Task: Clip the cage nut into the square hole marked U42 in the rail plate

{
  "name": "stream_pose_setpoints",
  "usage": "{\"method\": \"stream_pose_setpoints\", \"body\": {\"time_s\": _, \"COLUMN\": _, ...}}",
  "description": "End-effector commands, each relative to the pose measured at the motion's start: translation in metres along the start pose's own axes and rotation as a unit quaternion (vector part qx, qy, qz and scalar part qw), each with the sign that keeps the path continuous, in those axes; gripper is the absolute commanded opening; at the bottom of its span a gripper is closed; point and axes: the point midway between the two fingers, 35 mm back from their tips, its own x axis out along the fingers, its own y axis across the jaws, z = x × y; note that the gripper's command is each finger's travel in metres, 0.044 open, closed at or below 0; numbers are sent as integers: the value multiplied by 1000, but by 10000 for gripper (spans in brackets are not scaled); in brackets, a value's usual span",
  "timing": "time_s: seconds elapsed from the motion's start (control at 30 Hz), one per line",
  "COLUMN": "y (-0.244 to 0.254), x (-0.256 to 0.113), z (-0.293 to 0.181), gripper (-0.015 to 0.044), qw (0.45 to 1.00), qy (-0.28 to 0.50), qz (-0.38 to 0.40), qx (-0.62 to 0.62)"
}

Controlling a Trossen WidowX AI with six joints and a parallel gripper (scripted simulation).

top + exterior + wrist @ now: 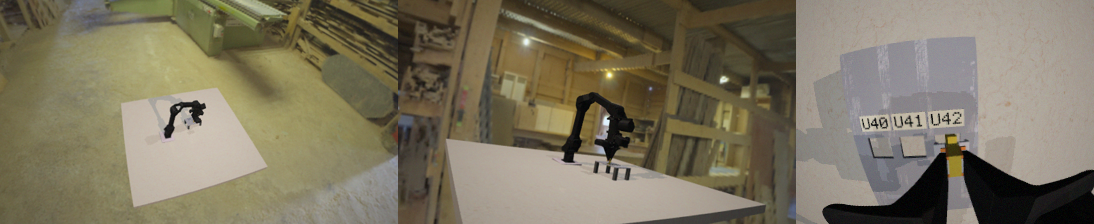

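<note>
At U42 hole, cage nut (pixel 955 162) (pixel 609 162) w/ long axis running up-down in wrist view, square to label row; it's btwn fingertips of gripper (pixel 198 121) (pixel 609 159) (pixel 956 152), pinched tight.

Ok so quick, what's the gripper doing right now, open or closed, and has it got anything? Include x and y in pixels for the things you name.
Gripper (pixel 194 121) (pixel 609 159) (pixel 953 157): closed on the yellow cage nut (pixel 609 162) (pixel 955 165), at the U42 hole in the rail plate (pixel 189 121) (pixel 908 75).

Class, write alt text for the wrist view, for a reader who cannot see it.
A black pincer grips a yellow cage nut over the hole marked U42 in a grey rail plate. Left of it, square holes marked U40 and U41 are unfilled.
</note>
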Motion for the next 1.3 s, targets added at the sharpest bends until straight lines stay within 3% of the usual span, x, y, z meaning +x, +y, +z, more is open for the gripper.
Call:
{"method": "stream_pose_setpoints", "body": {"time_s": 0.0, "y": 0, "x": 0, "z": 0, "gripper": 26, "qw": 1000, "qy": 1, "qz": -5, "qx": 2}}
{"method": "stream_pose_setpoints", "body": {"time_s": 1.27, "y": 5, "x": 0, "z": -1, "gripper": 26, "qw": 1000, "qy": 1, "qz": 11, "qx": 2}}
